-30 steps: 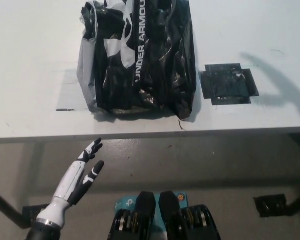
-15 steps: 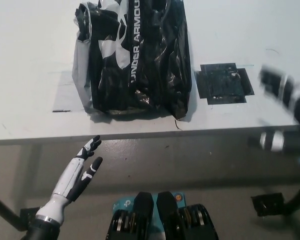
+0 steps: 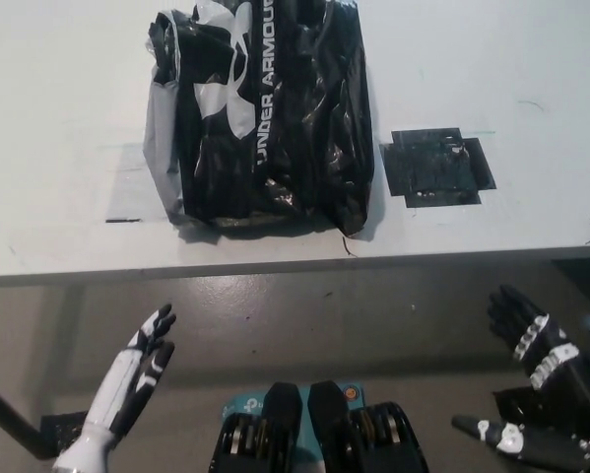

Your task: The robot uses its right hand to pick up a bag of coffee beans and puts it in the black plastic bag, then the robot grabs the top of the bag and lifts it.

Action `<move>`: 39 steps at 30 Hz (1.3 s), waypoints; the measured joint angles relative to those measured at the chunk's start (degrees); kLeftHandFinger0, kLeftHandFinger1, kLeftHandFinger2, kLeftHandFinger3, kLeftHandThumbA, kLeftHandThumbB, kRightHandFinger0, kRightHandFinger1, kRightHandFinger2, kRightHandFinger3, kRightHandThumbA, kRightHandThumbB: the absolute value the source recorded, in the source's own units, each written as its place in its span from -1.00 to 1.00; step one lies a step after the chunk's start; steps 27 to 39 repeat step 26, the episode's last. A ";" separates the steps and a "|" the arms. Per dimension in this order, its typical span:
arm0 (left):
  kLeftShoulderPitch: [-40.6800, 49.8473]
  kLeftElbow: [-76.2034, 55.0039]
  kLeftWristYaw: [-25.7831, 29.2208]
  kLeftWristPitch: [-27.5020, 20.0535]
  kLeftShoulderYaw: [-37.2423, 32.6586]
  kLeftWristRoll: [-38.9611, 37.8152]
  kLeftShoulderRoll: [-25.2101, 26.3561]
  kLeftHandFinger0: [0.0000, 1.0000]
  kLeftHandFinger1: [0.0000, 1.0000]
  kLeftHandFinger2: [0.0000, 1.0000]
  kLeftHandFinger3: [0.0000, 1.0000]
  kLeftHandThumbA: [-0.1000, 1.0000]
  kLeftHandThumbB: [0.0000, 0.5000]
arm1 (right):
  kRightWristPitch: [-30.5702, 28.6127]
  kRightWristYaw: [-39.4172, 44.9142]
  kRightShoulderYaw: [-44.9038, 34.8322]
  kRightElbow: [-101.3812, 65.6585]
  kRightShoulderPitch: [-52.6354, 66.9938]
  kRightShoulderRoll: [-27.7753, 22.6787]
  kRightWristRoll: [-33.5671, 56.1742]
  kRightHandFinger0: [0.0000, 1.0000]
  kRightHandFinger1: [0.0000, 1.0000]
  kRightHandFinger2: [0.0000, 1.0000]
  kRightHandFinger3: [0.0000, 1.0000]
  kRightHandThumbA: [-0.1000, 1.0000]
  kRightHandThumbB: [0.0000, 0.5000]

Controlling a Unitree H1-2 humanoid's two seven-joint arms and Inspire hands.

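Near edge, lower left of frame: left robot hand (image 3: 137, 365), white, below the tabletop edge, fingers apart and extended toward upper right, holding nothing. Released.

Lower right of frame: right robot hand (image 3: 536, 340), black with white markings, also below the tabletop edge, over the floor (image 3: 373, 315). Fingers spread, pointing toward upper left, nothing in them. Released. Well apart from the bag.

Floor: grey-brown, fills the lower part of the frame between the two hands.

Tabletop (image 3: 58, 128): white, front edge runs across the frame at about mid-height. A short dark mark (image 3: 124, 220) lies on it near the front edge, left of the bag.

Right of centre on the tabletop: patch of black tape (image 3: 437, 166), flat, cross-like outline, just beside the bag's right side but not touching it.

Upper centre: black bag (image 3: 275, 118), glossy, crumpled, lying on the tabletop, reaching from near the front edge to the top of the frame. White logo and lettering on it. A grey-white panel shows along its left side. Its lower end lies close to the tabletop edge.

Coffee bag: cannot be made out anywhere in this view.
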 measured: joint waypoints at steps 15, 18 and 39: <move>5.41 -0.13 0.00 -0.08 0.34 -1.93 0.02 1.00 1.00 1.00 1.00 0.98 -0.07 | -14.01 -4.18 0.38 24.17 2.44 4.25 -4.02 1.00 1.00 1.00 1.00 1.00 0.46; 5.36 -0.31 0.00 -0.21 0.42 -2.24 0.08 1.00 1.00 1.00 1.00 0.97 0.02 | -16.49 -4.88 0.43 26.42 2.08 4.25 -4.43 1.00 1.00 1.00 1.00 1.00 0.46; 5.32 -1.02 -0.02 -0.44 0.50 -2.73 0.35 1.00 1.00 1.00 1.00 0.96 0.03 | -22.53 -6.29 0.86 29.03 1.70 4.23 -5.25 1.00 1.00 1.00 1.00 0.96 0.37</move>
